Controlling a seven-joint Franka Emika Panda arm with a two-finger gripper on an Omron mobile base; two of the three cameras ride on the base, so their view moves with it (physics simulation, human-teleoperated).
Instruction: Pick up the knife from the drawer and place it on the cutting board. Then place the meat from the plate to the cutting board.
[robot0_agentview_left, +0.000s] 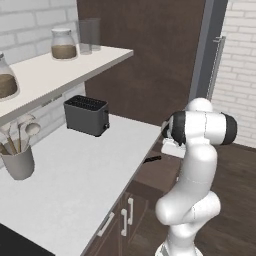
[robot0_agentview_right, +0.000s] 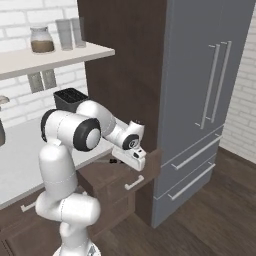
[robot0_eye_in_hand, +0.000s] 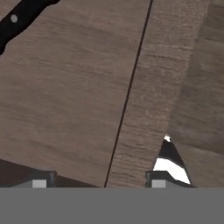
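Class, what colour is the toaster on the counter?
Dark grey toaster, clearest in the left base view.

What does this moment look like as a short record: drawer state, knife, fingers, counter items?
drawer: pulled open, silver bar handle on its front
knife: black handle lies on the drawer floor, ungrasped
gripper: over the open drawer, fingers apart, holding nothing
counter: black toaster, grey utensil holder
shelf: two jars, glasses
task progress: knife not yet picked up
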